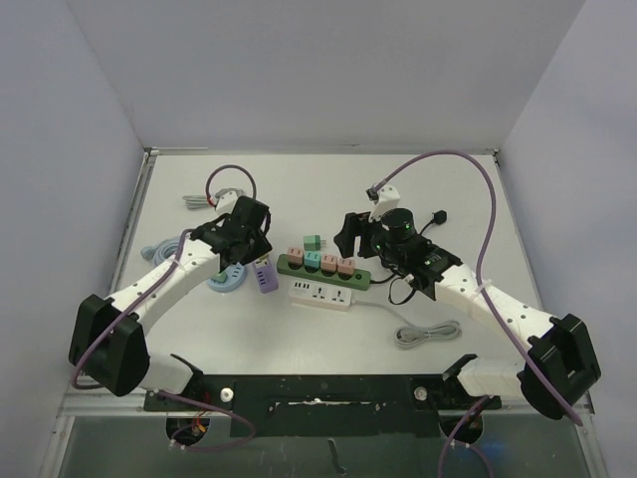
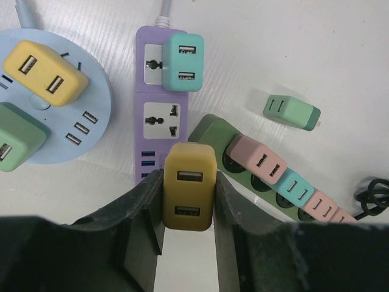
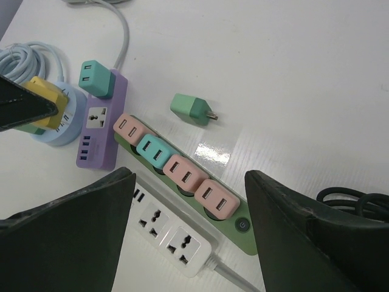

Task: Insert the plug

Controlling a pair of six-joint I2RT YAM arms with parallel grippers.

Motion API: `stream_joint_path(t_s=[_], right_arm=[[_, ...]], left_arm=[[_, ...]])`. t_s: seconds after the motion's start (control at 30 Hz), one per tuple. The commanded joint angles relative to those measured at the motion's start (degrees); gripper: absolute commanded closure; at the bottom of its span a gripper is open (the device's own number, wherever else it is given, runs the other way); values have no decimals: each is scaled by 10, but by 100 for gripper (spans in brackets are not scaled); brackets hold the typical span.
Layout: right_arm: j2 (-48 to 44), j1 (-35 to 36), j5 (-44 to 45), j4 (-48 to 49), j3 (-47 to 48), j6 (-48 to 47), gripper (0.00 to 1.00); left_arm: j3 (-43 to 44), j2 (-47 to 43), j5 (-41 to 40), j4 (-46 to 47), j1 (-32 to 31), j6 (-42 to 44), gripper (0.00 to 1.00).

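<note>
Ideally, the left hand, clenched on the yellow plug, descends squarely onto the free socket of the purple strip.

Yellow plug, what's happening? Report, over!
Left claw shut on yellow plug. Right claw open, empty. Purple strip has one free socket; green strip close beside.

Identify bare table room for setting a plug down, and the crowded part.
Free: the far table beyond the loose green plug, and the near side before the white strip. Crowded: around the purple strip and green strip.
</note>
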Motion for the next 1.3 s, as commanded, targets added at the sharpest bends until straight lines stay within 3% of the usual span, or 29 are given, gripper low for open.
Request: stream_joint_path(t_s=[0.0,0.17,0.37,0.97,1.27], right_arm=[[0,2,16,8,22,6,26],[1,2,12,10,23,1,26],[-1,2,3,19,19,-4,26],[4,0,-3,23,17,-9,26],[3,-1,-4,20,17,-14,25]], left_arm=[[2,11,-21,18,-3,-16,87],[19,44,-22,24,-2,3,87],[89,117,-45,-35,-3,32,88],[115,179,-40,-59,-3,39,89],[127,164,-63,-64,-10,39,89]])
